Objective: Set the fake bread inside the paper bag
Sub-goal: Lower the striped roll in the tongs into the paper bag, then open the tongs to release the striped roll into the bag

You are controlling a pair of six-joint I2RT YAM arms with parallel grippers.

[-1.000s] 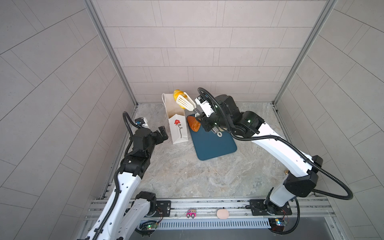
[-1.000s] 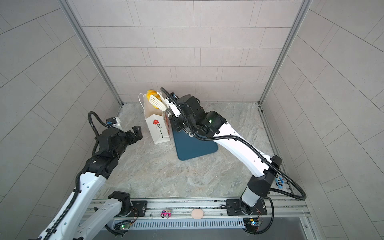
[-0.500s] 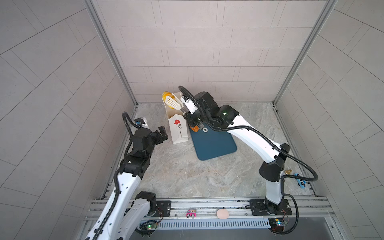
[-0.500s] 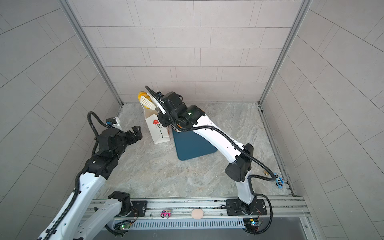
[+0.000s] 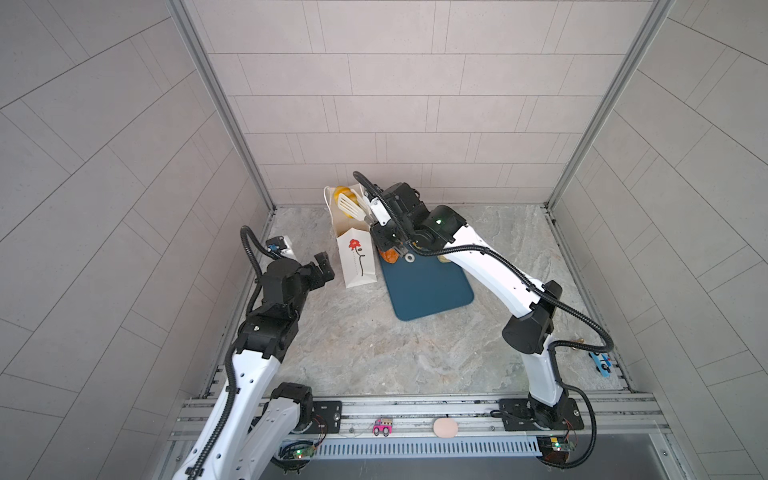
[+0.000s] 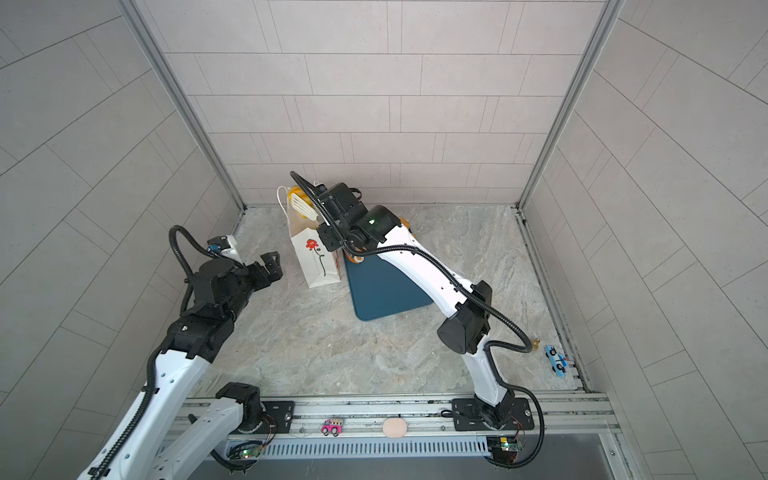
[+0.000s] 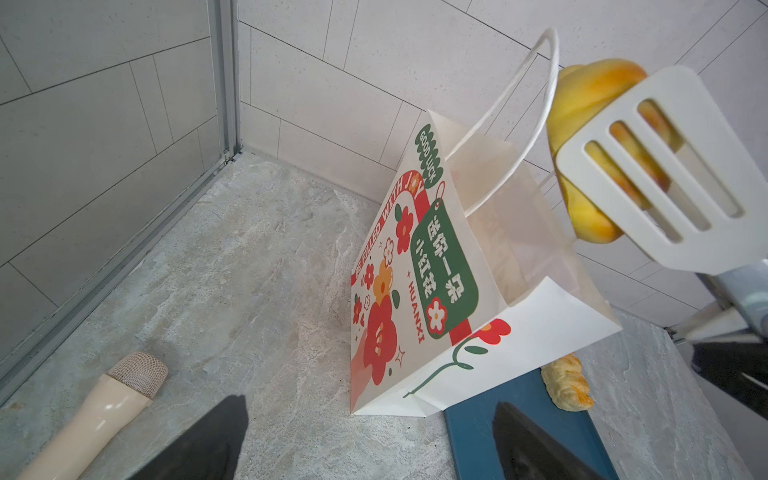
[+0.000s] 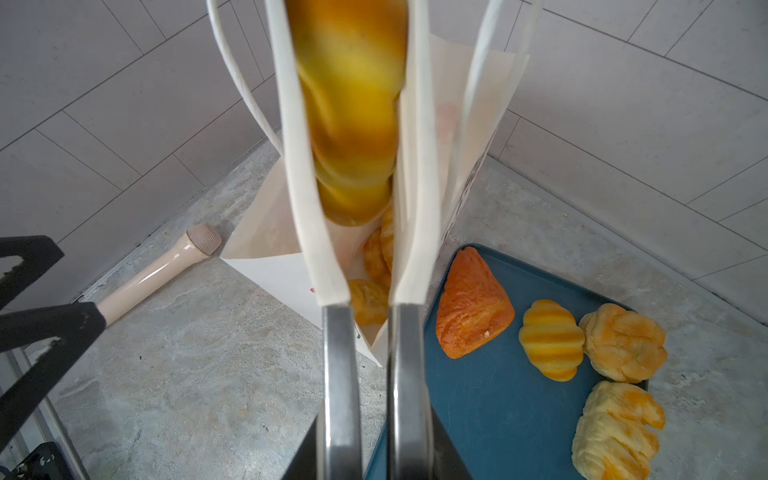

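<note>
Left jaws apart; right jaws clamp white tongs (image 5: 348, 206) holding yellow roll (image 5: 343, 192) above white paper bag (image 5: 357, 266); dark-blue tray (image 5: 428, 286) right, beige microphone (image 7: 95, 411) left.

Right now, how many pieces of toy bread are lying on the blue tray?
4: a reddish triangular loaf nearest the paper bag, a striped roll beside it, a knobbly bun next, a pale croissant at the tray edge. The tongs may hide more.

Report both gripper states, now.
Left gripper: open, holding nothing.
Right gripper: shut on the tongs, which have a yellow bread roll between their blades above the paper bag.
</note>
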